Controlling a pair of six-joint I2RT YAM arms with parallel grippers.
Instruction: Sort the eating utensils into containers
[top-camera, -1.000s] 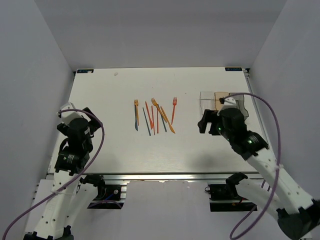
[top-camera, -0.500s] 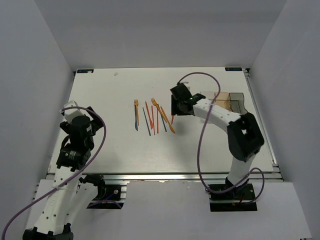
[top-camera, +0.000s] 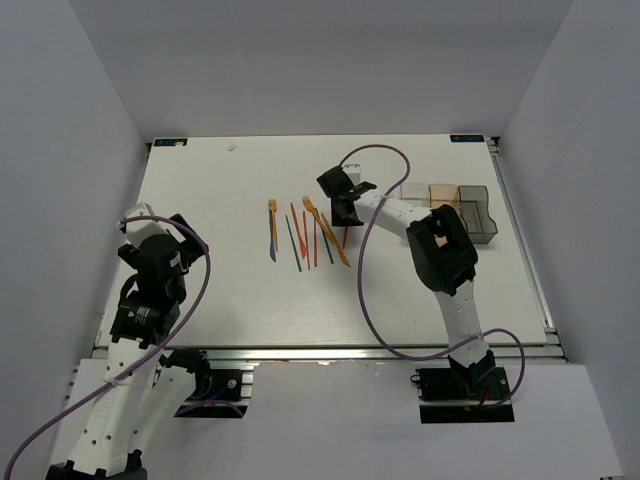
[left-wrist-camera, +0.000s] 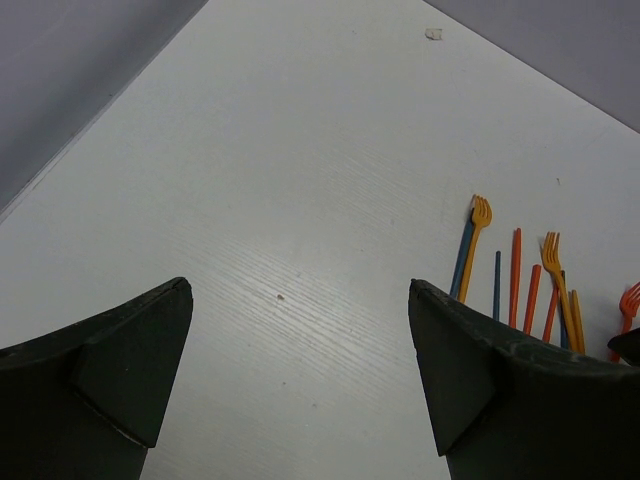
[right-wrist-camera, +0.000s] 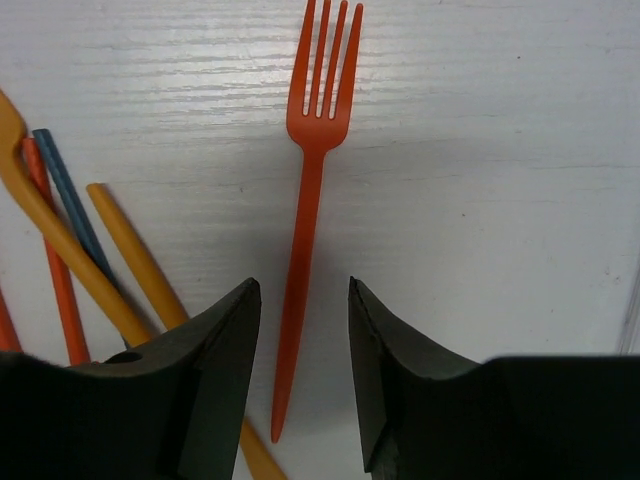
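nearest, the left gripper (left-wrist-camera: 300, 290) hangs spread wide and empty over the table (left-wrist-camera: 300, 150). further out, the right gripper (right-wrist-camera: 300, 300) has swung over from the containers (top-camera: 444, 192) and come down on the red fork (right-wrist-camera: 312, 220) at the right end of the utensils (top-camera: 305, 235). its jaws have narrowed about halfway and straddle the handle without pinching it. a pickup looks close; the containers wait beyond.

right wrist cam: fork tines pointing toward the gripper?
No, the red fork has its tines pointing away from the right gripper; the handle runs back between its jaws.
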